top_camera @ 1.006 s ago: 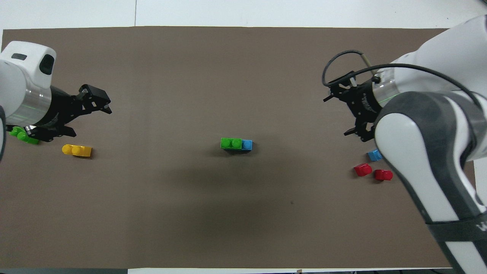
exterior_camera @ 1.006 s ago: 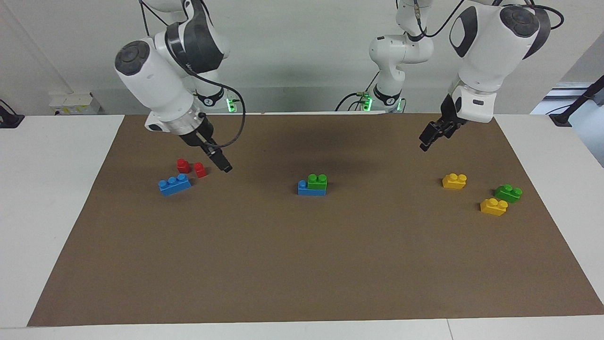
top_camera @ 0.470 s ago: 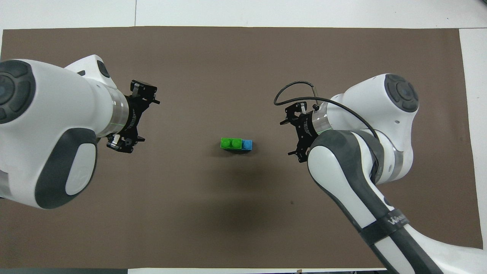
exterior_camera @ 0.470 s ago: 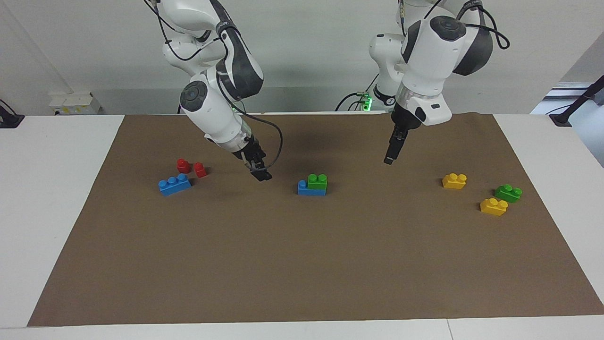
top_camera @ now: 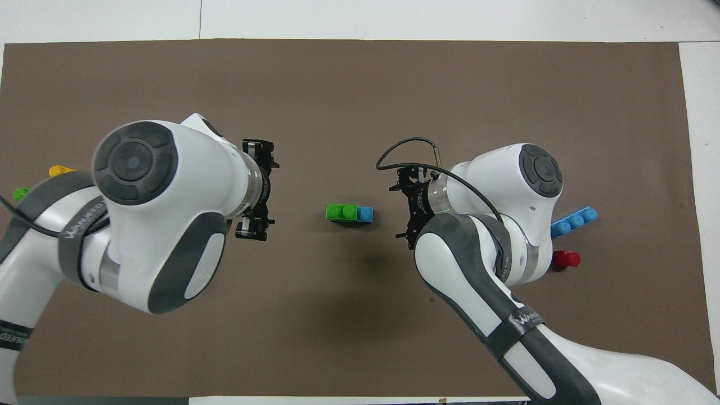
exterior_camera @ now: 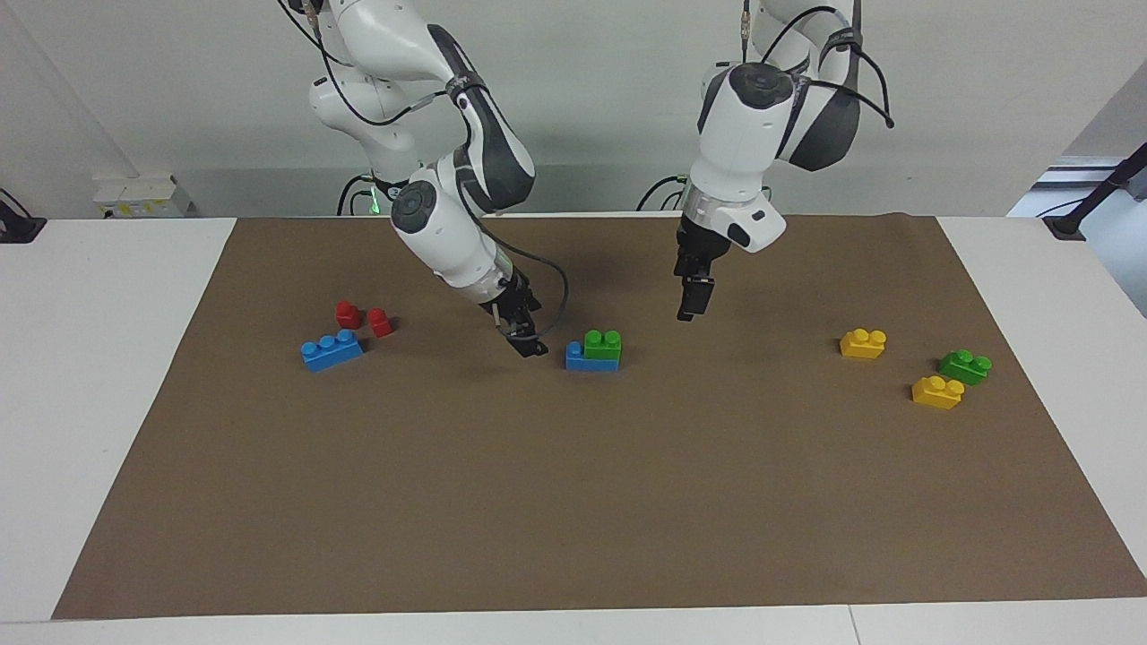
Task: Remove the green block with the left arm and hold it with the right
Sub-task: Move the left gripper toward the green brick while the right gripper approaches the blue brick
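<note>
The green block (exterior_camera: 602,343) sits stacked on a blue brick (exterior_camera: 591,360) in the middle of the brown mat (exterior_camera: 573,502). In the overhead view the green block (top_camera: 341,211) covers all but one stud of the blue brick (top_camera: 365,214). My right gripper (exterior_camera: 530,348) is open and empty, above the mat to the side of the stack toward the right arm's end; it also shows in the overhead view (top_camera: 406,205). My left gripper (exterior_camera: 687,309) is open and empty, raised over the mat beside the stack toward the left arm's end; it also shows in the overhead view (top_camera: 257,191).
A second green brick (exterior_camera: 965,365) and two yellow bricks (exterior_camera: 863,343) (exterior_camera: 937,391) lie at the left arm's end of the mat. A loose blue three-stud brick (exterior_camera: 332,350) and two red pieces (exterior_camera: 348,313) (exterior_camera: 380,322) lie at the right arm's end.
Both arms have swung in from the table's ends toward the middle stack. The right gripper has come down but is still well above the mat, beside the blue brick. No brick has moved.
</note>
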{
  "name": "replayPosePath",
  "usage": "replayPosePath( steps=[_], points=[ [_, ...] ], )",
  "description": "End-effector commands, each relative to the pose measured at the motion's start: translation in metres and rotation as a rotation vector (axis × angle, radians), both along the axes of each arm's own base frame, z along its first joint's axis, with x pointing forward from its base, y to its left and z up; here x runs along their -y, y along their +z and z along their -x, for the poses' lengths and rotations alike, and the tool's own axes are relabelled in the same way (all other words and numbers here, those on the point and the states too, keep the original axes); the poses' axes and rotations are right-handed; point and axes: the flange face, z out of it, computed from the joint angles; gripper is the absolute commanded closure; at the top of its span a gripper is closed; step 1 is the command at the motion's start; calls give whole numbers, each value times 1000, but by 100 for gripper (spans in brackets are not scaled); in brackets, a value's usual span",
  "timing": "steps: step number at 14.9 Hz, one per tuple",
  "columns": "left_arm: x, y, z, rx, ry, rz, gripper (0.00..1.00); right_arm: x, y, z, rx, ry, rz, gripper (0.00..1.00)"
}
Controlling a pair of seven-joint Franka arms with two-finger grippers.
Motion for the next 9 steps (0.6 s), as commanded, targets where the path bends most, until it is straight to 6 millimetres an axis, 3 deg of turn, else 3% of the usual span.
replayPosePath(
  steps=[1, 3, 9],
  points=[
    [25, -27, 3, 13, 85, -14, 0, -14, -18, 2, 10, -41, -11, 5],
    [48, -52, 7, 16, 114, -37, 0, -21, -24, 2, 22, -59, -19, 5],
    [67, -84, 10, 8, 169, -52, 0, -30, -41, 0, 53, -95, -20, 5]
  ],
)
